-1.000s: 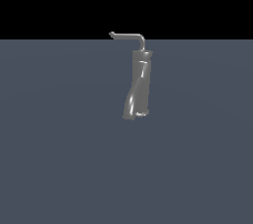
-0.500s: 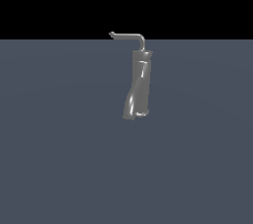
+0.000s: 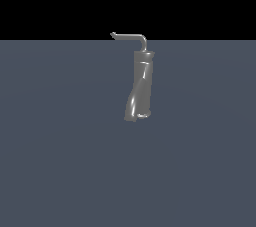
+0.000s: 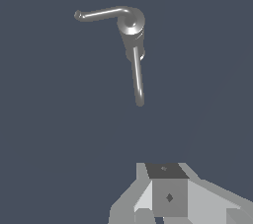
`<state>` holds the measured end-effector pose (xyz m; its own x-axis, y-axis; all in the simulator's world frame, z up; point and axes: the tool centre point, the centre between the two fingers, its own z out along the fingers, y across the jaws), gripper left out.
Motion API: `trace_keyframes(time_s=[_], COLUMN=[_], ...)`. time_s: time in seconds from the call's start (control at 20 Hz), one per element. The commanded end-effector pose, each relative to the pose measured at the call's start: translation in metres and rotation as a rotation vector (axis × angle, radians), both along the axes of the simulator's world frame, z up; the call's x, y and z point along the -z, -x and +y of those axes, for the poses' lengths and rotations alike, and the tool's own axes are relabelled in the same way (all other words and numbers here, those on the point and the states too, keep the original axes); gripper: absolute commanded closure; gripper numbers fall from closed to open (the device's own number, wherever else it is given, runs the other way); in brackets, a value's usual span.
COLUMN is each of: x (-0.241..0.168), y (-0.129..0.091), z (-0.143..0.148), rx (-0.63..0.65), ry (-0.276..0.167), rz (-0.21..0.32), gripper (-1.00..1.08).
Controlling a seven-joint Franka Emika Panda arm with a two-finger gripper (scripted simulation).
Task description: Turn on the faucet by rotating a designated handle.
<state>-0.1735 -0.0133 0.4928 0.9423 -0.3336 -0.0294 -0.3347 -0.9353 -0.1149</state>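
A faucet (image 3: 140, 86) of grey polished metal shows bright, glossy highlights along its upright body and twisted spout. Its slim handle (image 3: 131, 36) looks like the same smooth, shiny metal, seen again from the wrist view (image 4: 101, 13). The floor (image 3: 60, 146) beneath is a flat, matt slate-blue surface, without texture or reflection.

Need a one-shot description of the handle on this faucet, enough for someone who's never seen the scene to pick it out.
Find the only fixture on the flat grey-blue surface: the glossy grey faucet, an upright cylinder. At its top, the handle is the thin rod that bends and runs sideways toward the exterior view's left, ending in a small upturned tip. It is far slimmer than the thick twisted spout lower down.
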Motion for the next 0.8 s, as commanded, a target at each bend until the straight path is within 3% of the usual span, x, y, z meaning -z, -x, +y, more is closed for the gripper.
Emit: trace_keyframes(time_s=[0.0, 0.75], x=[0.004, 0.038], y=[-0.015, -0.104], z=[0.000, 0.004], rx=[0.066, 0.469], ry=[-0.014, -0.052], rz=[0.012, 0.091], gripper=[1.08, 1.08])
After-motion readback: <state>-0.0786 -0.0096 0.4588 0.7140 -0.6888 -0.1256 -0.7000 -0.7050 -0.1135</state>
